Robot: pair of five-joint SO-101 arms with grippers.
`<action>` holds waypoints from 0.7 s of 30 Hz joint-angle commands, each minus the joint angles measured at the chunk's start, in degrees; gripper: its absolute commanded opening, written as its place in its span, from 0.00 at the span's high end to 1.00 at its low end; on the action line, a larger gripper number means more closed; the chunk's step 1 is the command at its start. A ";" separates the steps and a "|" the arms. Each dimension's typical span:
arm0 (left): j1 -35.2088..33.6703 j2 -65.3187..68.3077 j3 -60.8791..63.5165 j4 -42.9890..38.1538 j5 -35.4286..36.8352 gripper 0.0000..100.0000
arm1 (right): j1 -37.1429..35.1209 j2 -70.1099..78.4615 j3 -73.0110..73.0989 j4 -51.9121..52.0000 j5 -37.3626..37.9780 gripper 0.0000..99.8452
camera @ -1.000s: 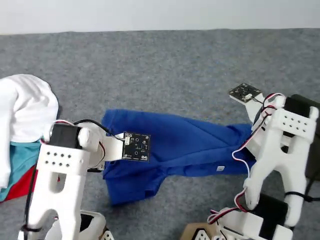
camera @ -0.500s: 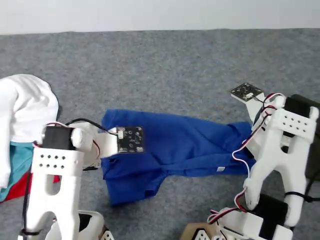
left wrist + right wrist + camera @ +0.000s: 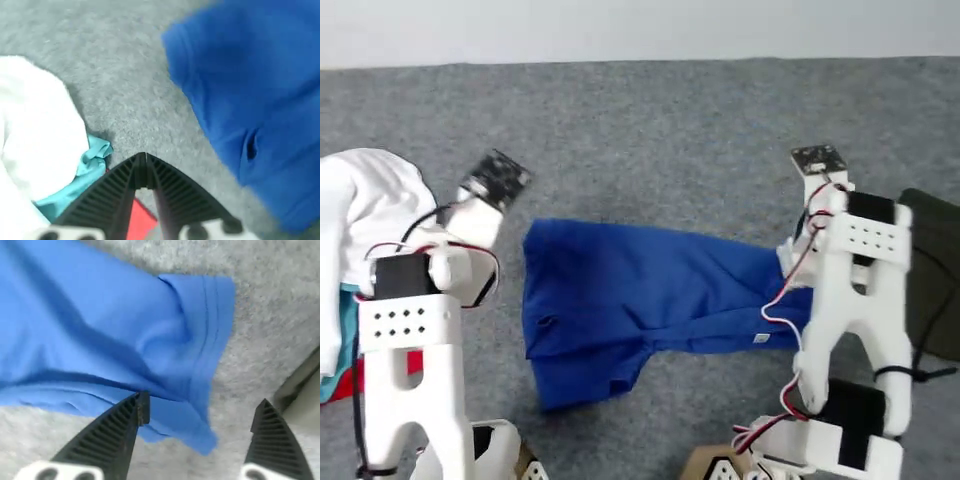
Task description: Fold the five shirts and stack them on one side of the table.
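Grey, perhaps felt, tabletop (image 3: 650, 130) with blue shirt (image 3: 650, 290), pale wall (image 3: 620, 30) behind; left tool (image 3: 145, 158) closed, right tool (image 3: 202, 405) wide.

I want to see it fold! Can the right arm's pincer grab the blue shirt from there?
Probably yes: the right pincer hangs open over the blue shirt, at its edge, with nothing in between.
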 commanded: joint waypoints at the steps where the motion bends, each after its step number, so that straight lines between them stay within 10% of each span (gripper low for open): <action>1: -0.62 -1.58 -5.67 0.88 10.29 1.00 | -3.03 -0.48 -0.88 -0.66 -10.20 0.67; 11: -0.18 -0.97 -12.62 5.80 15.30 1.00 | -6.02 5.49 0.97 -18.95 -20.40 0.67; 21: 10.64 -0.88 1.80 -9.14 15.30 1.00 | -6.11 14.20 0.70 -24.04 -20.75 0.67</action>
